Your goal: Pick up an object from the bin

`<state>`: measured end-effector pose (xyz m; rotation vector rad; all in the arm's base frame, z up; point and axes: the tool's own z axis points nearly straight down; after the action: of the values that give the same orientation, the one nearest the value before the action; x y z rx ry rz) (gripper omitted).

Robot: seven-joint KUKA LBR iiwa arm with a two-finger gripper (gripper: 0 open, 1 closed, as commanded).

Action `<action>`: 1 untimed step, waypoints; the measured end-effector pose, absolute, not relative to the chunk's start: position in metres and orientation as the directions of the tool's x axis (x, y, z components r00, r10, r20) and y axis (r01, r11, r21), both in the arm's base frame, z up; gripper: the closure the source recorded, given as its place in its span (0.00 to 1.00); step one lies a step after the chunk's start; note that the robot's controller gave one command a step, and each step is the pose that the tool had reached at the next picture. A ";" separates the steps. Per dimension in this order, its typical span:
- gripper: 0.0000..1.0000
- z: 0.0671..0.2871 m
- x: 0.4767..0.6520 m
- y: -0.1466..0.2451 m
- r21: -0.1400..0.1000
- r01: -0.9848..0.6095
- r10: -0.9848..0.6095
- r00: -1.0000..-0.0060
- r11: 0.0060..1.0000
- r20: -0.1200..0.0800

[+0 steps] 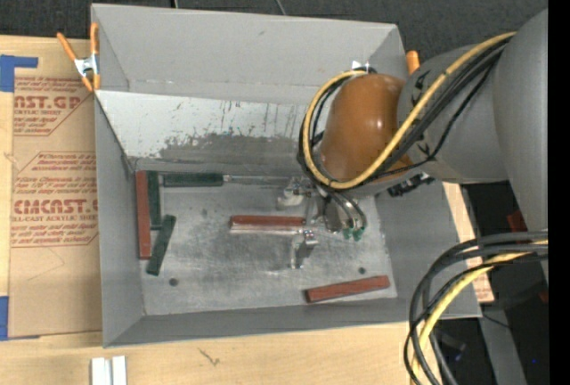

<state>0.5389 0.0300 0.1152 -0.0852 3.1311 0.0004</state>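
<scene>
So I'm seeing the claw (pixel 299 225) hanging wide open, straddling the right end of the reddish-brown stick (pixel 263 222) that's lying crosswise mid-bin (pixel 249 45), running off leftward.

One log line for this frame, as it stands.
gripper: mid-bin, over right end of centre red stick | hold: cannot tell | others: front-right red stick, left-wall red stick, green sticks

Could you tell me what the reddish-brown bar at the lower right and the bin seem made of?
The reddish-brown bar looks like matte plastic or painted wood: even colour, no glare; which, I cannot tell. The bin looks like grey sheet metal, its floor scratched dull.
</scene>
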 end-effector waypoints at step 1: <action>1.00 0.077 0.554 0.011 0.002 -0.075 -0.075 -0.997 0.997 -0.013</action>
<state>0.5543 0.0110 0.0769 -0.1181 3.1263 0.0034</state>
